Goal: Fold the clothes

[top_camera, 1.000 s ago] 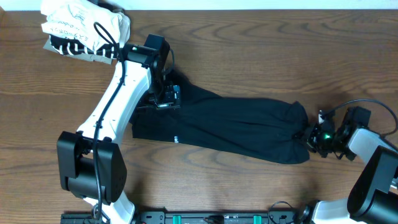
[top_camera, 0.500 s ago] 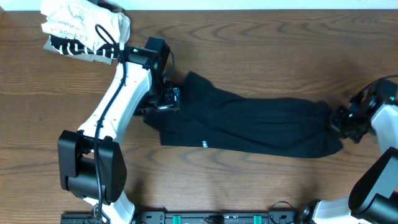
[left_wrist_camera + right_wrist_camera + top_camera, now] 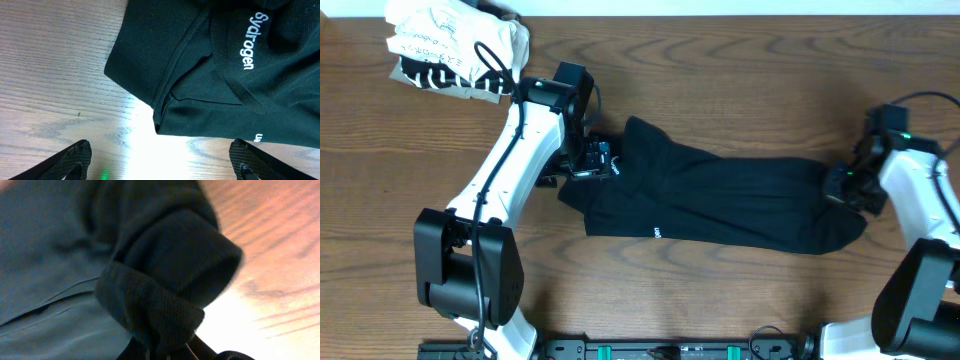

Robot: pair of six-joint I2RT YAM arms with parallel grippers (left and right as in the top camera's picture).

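At ten o'clock the left gripper (image 3: 592, 160) is hovering wide open over the near end of the black shirt (image 3: 720, 200), which is lying bunched lengthwise mid-table. At three o'clock the right gripper (image 3: 842, 183) is pinching its far end. Folding looks barely begun. No containers are showing.

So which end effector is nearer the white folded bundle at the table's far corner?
Left. The left end effector hovers open by the black shirt, nearer the white bundle. The right end effector grips the shirt's opposite end.
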